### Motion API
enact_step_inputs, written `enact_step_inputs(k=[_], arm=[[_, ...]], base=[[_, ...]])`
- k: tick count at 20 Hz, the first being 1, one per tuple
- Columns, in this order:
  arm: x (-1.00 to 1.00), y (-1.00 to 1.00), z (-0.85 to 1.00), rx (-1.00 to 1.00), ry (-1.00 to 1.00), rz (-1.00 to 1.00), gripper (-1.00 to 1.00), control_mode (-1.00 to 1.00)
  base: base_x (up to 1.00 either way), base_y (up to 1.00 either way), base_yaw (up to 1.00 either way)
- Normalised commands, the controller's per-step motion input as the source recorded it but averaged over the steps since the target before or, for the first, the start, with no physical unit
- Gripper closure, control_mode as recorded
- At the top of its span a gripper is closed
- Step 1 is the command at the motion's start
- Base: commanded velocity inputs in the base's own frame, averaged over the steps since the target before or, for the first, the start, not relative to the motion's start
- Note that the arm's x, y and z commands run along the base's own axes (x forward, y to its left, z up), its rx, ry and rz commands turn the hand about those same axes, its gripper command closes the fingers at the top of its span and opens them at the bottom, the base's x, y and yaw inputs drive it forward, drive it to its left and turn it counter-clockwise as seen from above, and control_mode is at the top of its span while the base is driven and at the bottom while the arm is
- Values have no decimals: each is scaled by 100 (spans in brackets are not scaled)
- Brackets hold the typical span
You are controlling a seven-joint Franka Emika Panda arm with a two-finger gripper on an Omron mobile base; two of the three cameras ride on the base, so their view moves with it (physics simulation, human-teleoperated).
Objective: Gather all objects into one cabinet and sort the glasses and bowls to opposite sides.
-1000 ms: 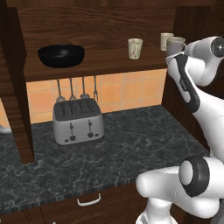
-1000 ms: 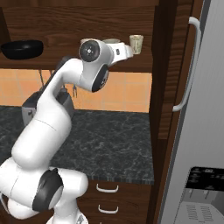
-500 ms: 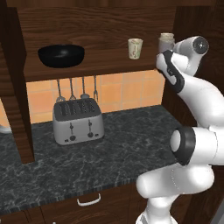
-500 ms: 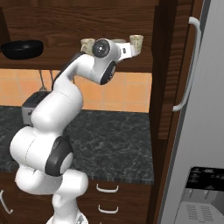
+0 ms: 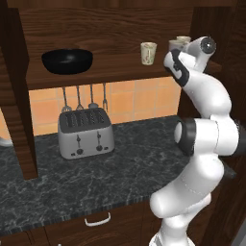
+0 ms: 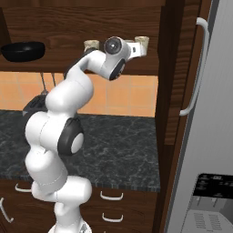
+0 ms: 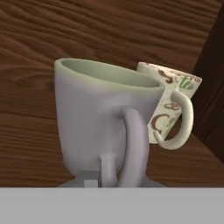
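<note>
My gripper [image 7: 109, 180] is shut on the handle of the pale grey mug [image 7: 103, 118], which stands upright and very close in the hand view. A patterned cream cup [image 7: 175, 94] is just behind it, by the dark side wall. In the left base view the mug [image 5: 175, 45] and that cup [image 5: 183, 39] sit at the right end of the cabinet shelf [image 5: 110, 72], partly behind my arm. A second cream cup [image 5: 148, 53] stands mid-shelf. The wide black bowl [image 5: 67, 61] rests at the left end. From the right, my gripper [image 6: 135, 47] reaches onto the shelf.
A silver toaster [image 5: 85, 132] stands on the dark marble counter [image 5: 125, 173], with utensils [image 5: 84, 98] hanging above it. The fridge door with its white bar handle [image 6: 199, 68] stands at the right. Drawers with small white handles [image 6: 111, 196] lie below.
My arm has straightened upward and the hand has pushed left and deeper onto the shelf, carrying the mug in beside the right-hand cup. The bowl and the cups have not moved.
</note>
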Motion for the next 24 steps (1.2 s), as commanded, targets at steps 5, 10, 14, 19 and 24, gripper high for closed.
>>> enact_step_inputs(k=[5,10,14,19,24], arm=[[50,0,-22,0,0,-1,100,-100],[30,0,-20,0,0,-1,100,-100],[8,0,-7,0,0,0,100,-100],[0,19,0,0,-3,0,100,-100],[-2,49,-2,1,-2,1,100,-100]], base=[[0,0,0],[0,0,0],[0,0,0],[0,0,0],[0,0,0]])
